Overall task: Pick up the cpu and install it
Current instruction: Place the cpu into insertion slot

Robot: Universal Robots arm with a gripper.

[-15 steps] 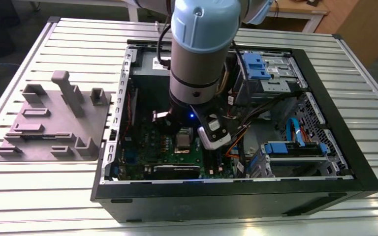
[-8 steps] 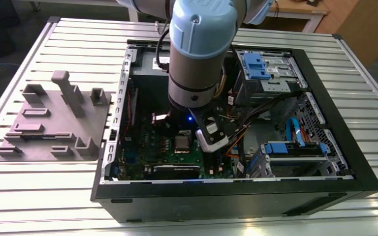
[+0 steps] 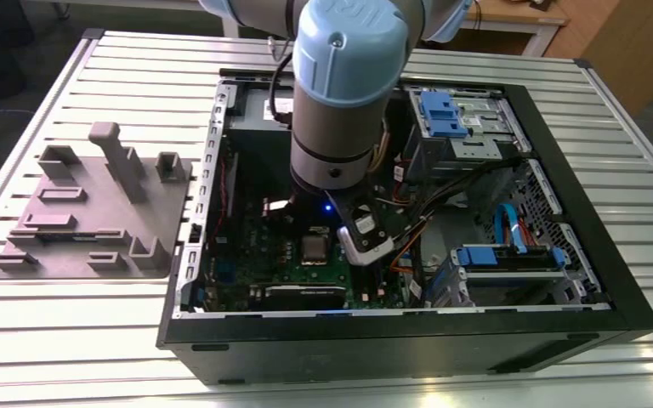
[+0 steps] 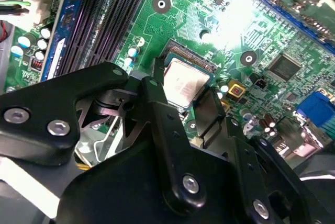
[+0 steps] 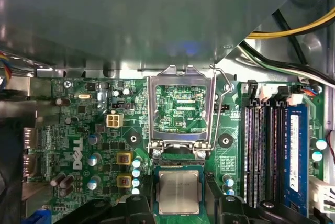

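First wrist view — cpu (image 5: 179, 191) seated in socket (image 5: 178, 164), between the parted jaws.

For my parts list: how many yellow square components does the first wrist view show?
2 yellow components near the cpu: one nearer the socket frame, the other farther from it. Others may be hidden.

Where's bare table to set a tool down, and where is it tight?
Bare slatted table: beside the grey fixture tray at the exterior view's left, and beyond the computer case at its right. Crowded around the cpu.
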